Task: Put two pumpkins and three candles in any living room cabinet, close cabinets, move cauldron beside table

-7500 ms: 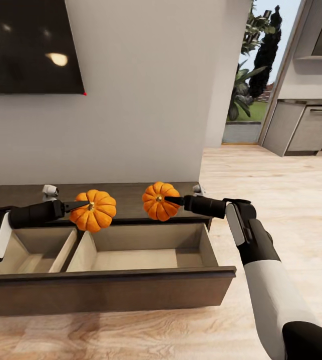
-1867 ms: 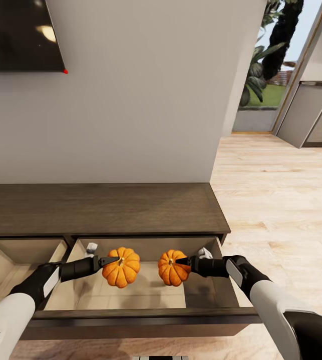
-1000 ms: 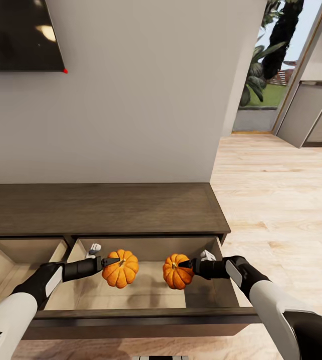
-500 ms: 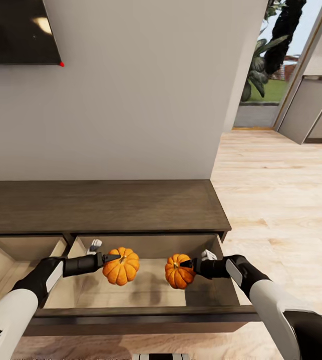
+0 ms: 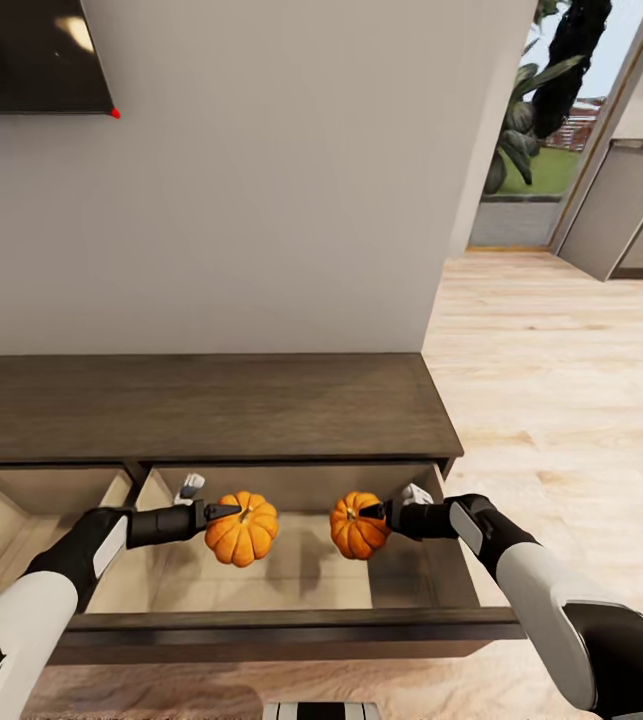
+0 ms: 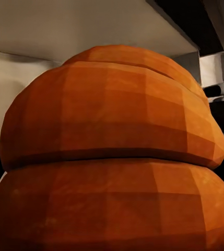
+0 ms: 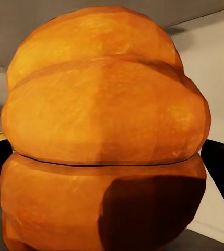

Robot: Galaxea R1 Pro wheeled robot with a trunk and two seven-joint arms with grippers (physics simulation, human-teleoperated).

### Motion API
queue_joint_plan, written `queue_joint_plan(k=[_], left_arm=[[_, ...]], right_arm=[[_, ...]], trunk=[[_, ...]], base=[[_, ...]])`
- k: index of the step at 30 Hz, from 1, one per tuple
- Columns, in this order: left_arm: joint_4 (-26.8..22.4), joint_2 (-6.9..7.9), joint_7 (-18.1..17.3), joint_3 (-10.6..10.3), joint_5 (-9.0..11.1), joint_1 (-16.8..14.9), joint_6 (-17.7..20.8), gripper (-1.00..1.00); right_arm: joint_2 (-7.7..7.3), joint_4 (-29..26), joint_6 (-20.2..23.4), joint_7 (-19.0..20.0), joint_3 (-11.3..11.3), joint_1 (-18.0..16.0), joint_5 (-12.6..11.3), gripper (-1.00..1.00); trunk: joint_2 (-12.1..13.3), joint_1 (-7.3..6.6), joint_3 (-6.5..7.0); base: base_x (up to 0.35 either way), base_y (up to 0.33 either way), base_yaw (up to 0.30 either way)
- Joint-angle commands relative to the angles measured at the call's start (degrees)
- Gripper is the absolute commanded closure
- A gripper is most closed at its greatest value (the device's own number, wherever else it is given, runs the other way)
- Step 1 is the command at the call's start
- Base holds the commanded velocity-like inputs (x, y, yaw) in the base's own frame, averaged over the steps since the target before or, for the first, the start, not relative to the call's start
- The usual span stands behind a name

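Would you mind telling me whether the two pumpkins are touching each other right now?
Apart. The head view shows the left pumpkin and the right pumpkin with pale drawer floor plainly visible between them.

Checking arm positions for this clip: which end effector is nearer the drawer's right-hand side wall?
Right. The right end effector, holding a pumpkin, hangs just inside that wall of the open drawer; the left end effector sits nearer the divider.

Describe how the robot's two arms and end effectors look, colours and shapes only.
Both arms have white, rounded forearm shells that turn to black segments at the wrist. The left end effector and right end effector are slim, black and tapered, each with a small white part beside it. No cables or markings show.
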Motion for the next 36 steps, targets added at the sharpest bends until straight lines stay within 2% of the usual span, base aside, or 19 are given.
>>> queue_joint_plan(k=[1, 6, 11, 18, 22, 36], left_arm=[[0.1, 0.0, 0.0, 0.0, 0.1, 0.0, 0.1, 1.0], [3.6, 0.08, 0.2, 0.0, 0.1, 0.1, -0.1, 1.0], [4.7, 0.1, 0.2, 0.0, 0.0, 0.1, -0.1, 1.0], [4.4, 0.1, 0.2, 0.0, 0.0, 0.1, -0.2, 1.0], [4.1, 0.1, 0.2, 0.0, 0.0, 0.1, -0.1, 1.0], [4.1, 0.1, 0.2, 0.1, 0.0, 0.0, -0.1, 1.0]], right_arm=[[-0.01, 0.1, 0.1, 0.2, -0.1, 0.0, -0.2, 1.0], [0.05, 0.4, 0.1, 0.2, -0.1, 0.0, -0.2, 1.0], [0.05, 0.5, 0.1, 0.1, -0.1, 0.1, -0.2, 1.0], [0.06, 0.4, 0.1, 0.1, -0.1, 0.0, -0.2, 1.0], [0.14, 0.4, 0.1, -1.7, -0.1, 0.0, -0.2, 1.0], [0.14, 0.3, 0.1, -1.8, -0.1, 0.0, -0.2, 1.0]], trunk=[[0.0, 0.0, -0.09], [0.0, 0.0, -0.54], [0.0, 0.0, -0.99], [0.0, 0.0, -1.62], [0.0, 0.0, -1.98], [0.0, 0.0, -3.23]], base=[[0.0, 0.0, 0.0], [0.0, 0.0, 0.0], [0.0, 0.0, 0.0], [0.0, 0.0, 0.0], [0.0, 0.0, 0.0], [0.0, 0.0, 0.0]])
